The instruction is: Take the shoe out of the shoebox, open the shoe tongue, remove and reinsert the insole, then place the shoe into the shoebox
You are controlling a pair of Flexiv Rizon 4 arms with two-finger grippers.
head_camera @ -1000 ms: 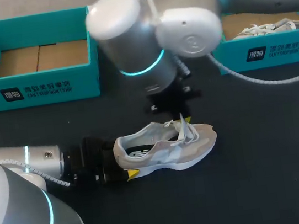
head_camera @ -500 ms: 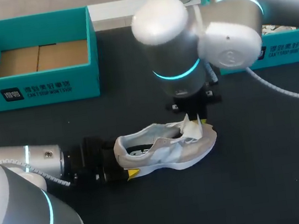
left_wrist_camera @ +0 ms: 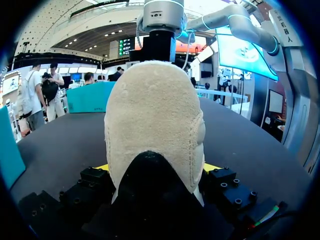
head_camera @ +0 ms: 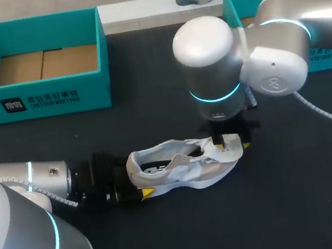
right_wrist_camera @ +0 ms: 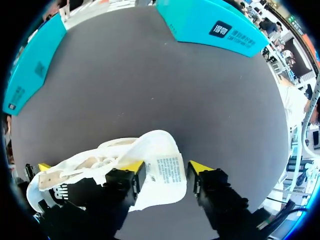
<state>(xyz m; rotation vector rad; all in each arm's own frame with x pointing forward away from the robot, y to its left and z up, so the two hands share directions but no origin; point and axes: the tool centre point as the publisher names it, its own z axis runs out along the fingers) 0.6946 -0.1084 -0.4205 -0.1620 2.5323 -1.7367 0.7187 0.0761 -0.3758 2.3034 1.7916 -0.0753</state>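
Shoe upright on the desk, its heel pinched by the left pincer; the right pincer stands spread astride the tongue.

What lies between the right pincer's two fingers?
The shoe tongue, label side up, sits inside the open right pincer; the right wrist view shows it.
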